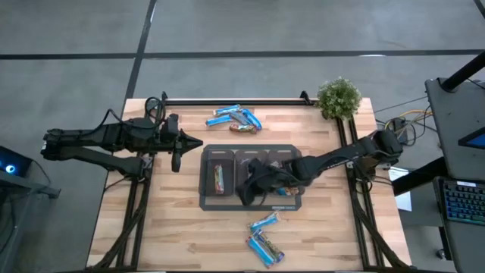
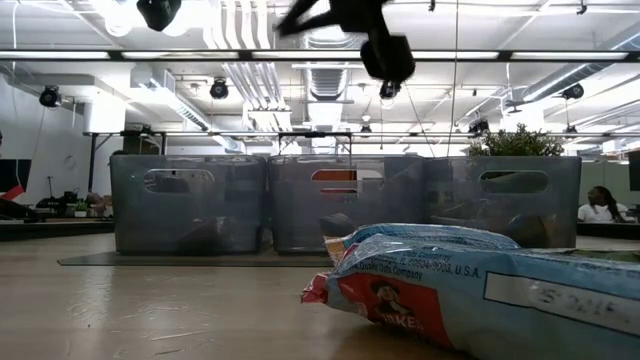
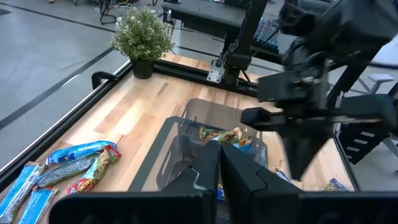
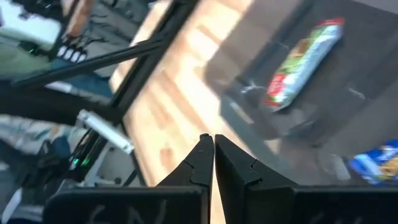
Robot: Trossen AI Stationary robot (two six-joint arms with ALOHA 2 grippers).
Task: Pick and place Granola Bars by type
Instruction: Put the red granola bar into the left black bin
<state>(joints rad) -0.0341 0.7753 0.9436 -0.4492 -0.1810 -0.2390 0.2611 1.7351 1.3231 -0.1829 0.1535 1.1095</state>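
Granola bars lie in two loose groups on the wooden table: blue and orange-brown ones near the far edge [image 1: 233,118] and light blue ones near the front edge [image 1: 265,241]. A grey three-compartment bin [image 1: 206,199] stands mid-table; its left compartment holds an orange-brown bar [image 1: 219,178] [image 4: 303,62]. A blue wrapper [image 4: 376,163] shows in another compartment. My right gripper [image 1: 242,189] [image 4: 213,146] hovers above the bin's middle, shut on nothing. Left of the bin, raised over the table, my left gripper [image 1: 193,142] [image 3: 219,155] is also shut and holds nothing.
A small potted plant [image 1: 338,97] stands at the far right corner. A black rail [image 1: 227,100] runs along the far edge. In the low view the front bars [image 2: 470,285] fill the foreground before the bin [image 2: 340,200]. Bare wood lies left of the bin.
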